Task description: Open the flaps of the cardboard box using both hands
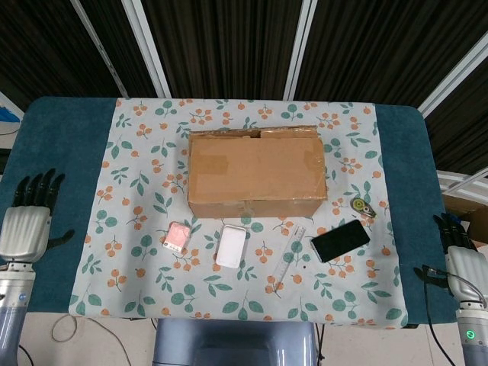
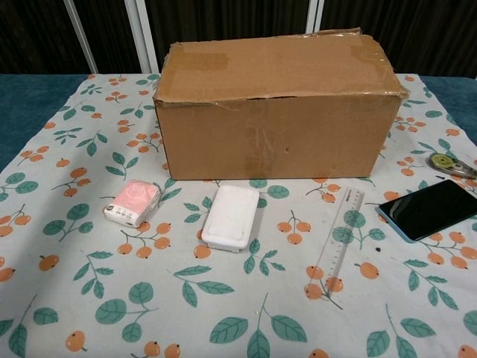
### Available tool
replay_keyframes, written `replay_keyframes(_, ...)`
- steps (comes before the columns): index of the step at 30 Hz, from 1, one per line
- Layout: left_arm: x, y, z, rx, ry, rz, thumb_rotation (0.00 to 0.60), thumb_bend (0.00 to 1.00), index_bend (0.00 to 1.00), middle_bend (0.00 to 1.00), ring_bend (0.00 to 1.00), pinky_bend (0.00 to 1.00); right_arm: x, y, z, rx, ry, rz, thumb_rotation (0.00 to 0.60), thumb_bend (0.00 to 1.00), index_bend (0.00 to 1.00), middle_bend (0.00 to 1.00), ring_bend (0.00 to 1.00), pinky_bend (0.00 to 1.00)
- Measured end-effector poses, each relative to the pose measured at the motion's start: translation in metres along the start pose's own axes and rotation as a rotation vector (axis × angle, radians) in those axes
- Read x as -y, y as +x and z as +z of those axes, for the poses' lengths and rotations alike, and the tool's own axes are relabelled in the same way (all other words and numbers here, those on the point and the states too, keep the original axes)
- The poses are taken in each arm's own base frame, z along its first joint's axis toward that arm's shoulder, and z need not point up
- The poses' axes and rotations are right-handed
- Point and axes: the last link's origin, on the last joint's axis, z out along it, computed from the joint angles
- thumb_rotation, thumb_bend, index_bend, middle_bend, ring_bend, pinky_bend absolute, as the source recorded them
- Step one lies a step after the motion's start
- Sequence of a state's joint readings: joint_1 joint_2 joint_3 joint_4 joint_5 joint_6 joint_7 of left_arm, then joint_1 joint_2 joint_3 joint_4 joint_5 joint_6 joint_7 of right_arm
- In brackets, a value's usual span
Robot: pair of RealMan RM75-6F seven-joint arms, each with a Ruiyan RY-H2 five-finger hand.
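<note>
Teal table (image 1: 65, 145) under a floral cloth (image 1: 145, 164); on the cloth, shut cardboard box (image 1: 257, 171) at mid-far, well apart from the fingers of either hand; nearer, pink packet (image 1: 177, 236), white case (image 1: 231, 245), clear ruler (image 1: 292, 243), dark phone (image 1: 340, 240), small tape dispenser (image 1: 363, 207); packet lying toward the left hand's fingers (image 1: 36, 187), phone and dispenser toward the right hand's fingers (image 1: 448, 229); all apart from both.

box (image 2: 276, 112) behind case (image 2: 231, 217), phone (image 2: 431, 208) right
</note>
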State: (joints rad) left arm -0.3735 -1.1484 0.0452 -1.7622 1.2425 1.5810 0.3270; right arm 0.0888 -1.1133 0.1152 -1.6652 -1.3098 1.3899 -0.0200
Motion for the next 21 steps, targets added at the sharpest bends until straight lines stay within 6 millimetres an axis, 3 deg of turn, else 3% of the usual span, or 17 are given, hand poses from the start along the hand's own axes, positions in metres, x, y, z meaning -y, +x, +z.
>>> replay_keyframes(5, 0.01, -0.022, -0.021, 0.004, 0.003, -0.026, 0.6, 0.0, 0.0, 0.0, 0.0, 0.0, 0.003, 0.001, -0.001, -0.01, 0.016, -0.024, 0.6, 0.2, 0.0, 0.0, 0.0, 0.21)
replay_keyframes(12, 0.016, -0.026, -0.023, -0.017, 0.003, -0.059, 0.6, 0.0, 0.0, 0.0, 0.0, 0.0, 0.019, 0.017, 0.004, -0.053, 0.063, -0.028, 0.6, 0.23, 0.0, 0.0, 0.0, 0.21)
replay_keyframes(15, 0.018, -0.026, -0.022, -0.02, 0.009, -0.077, 0.6, 0.0, 0.0, 0.0, 0.0, 0.0, 0.036, 0.033, 0.017, -0.079, 0.115, -0.025, 0.6, 0.44, 0.03, 0.04, 0.05, 0.22)
replay_keyframes(19, 0.018, -0.026, -0.022, -0.017, 0.01, -0.086, 0.6, 0.0, 0.0, 0.0, 0.0, 0.0, 0.067, 0.056, 0.041, -0.1, 0.2, -0.018, 0.6, 0.74, 0.15, 0.18, 0.17, 0.26)
replay_keyframes(21, 0.017, -0.027, -0.022, -0.015, 0.007, -0.089, 0.6, 0.0, 0.0, 0.0, 0.0, 0.0, 0.084, 0.067, 0.056, -0.099, 0.241, -0.017, 0.6, 0.86, 0.17, 0.2, 0.19, 0.27)
